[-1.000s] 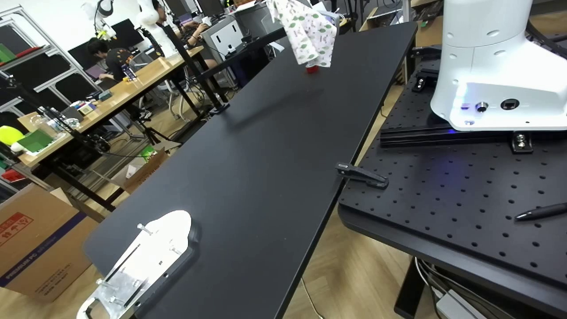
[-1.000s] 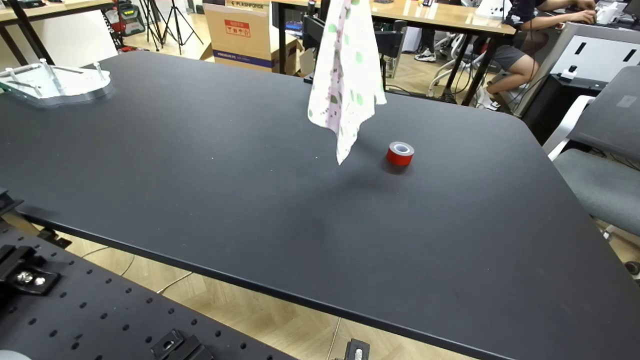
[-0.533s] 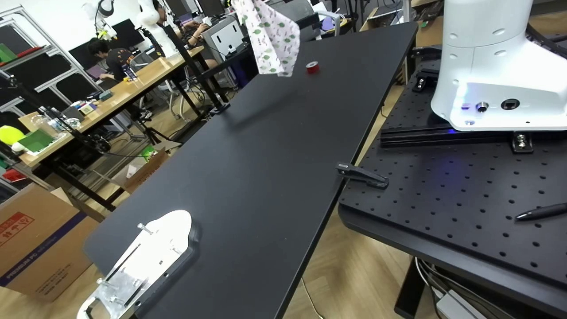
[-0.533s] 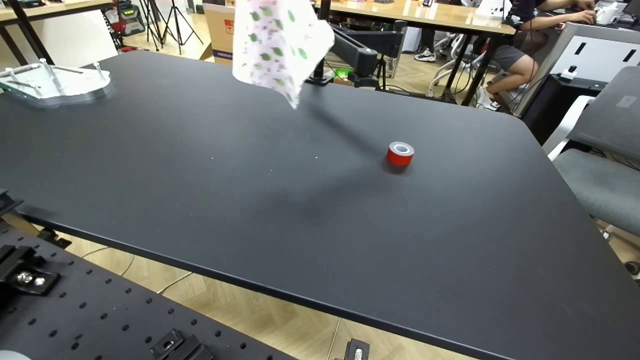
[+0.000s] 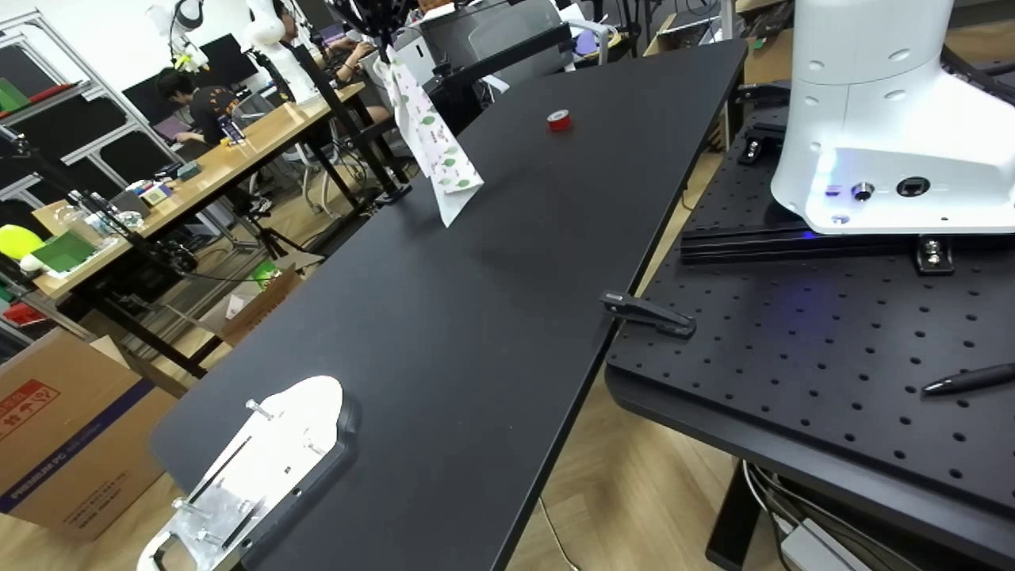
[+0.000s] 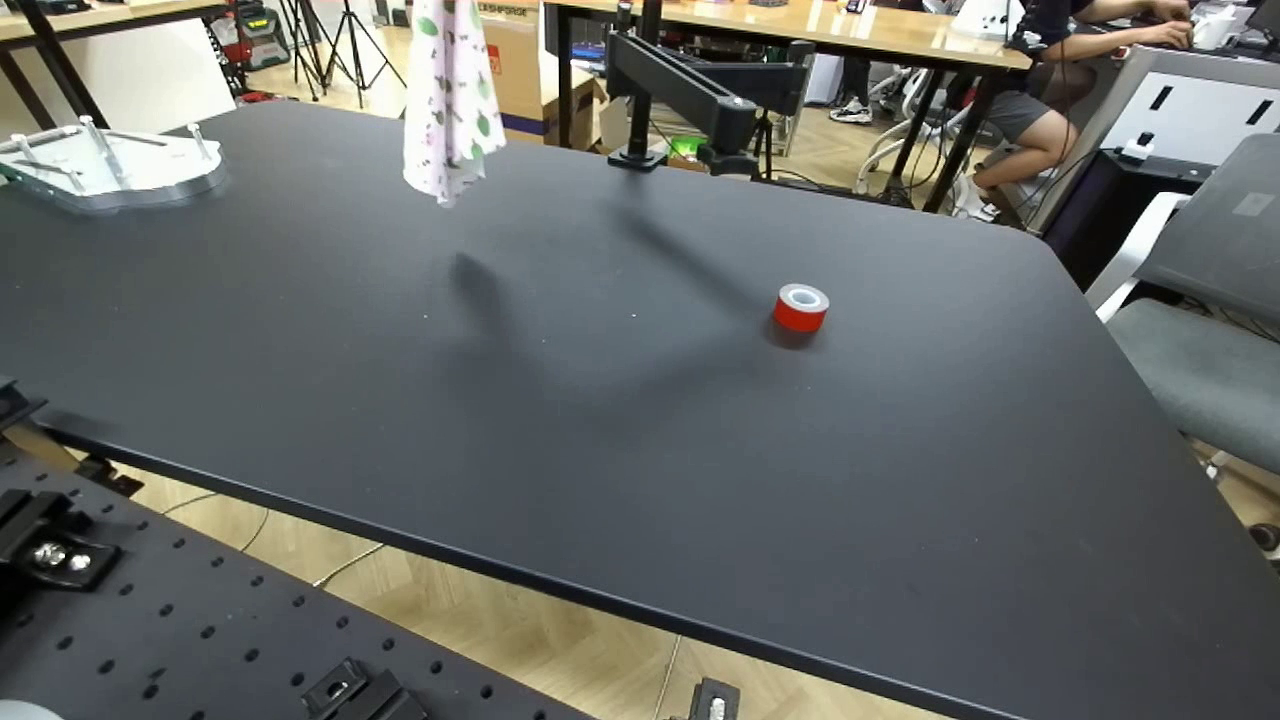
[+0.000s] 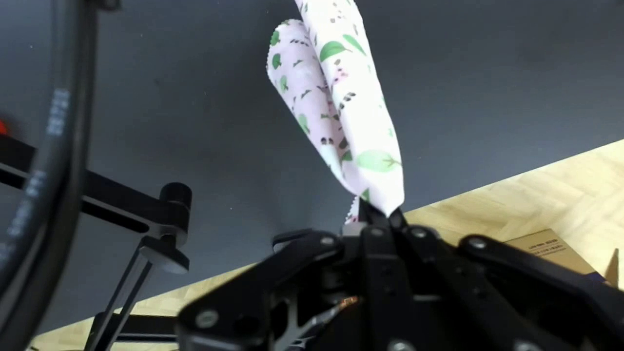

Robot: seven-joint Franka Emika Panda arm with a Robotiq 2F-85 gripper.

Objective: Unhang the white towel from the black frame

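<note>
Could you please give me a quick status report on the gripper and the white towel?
Gripper closed on white towel. Towel off black frame, hanging above table. Red tape roll on table, apart from towel and frame.

Towel: upper end out of sight past the top edge in an exterior view; in the wrist view a fold runs off the top.
Gripper: in the wrist view, fingertips partly covered by the towel, rear cut off at the bottom.
Frame: post cropped by the top edge in an exterior view.
Cable: blurred in the wrist view; I can't read its lettering.
Red sliver: cropped at the left there, too little for me to name.
Carton: print too small to read.
Pen: back end cut off at the right in an exterior view.
Person: head above the top edge in an exterior view.
</note>
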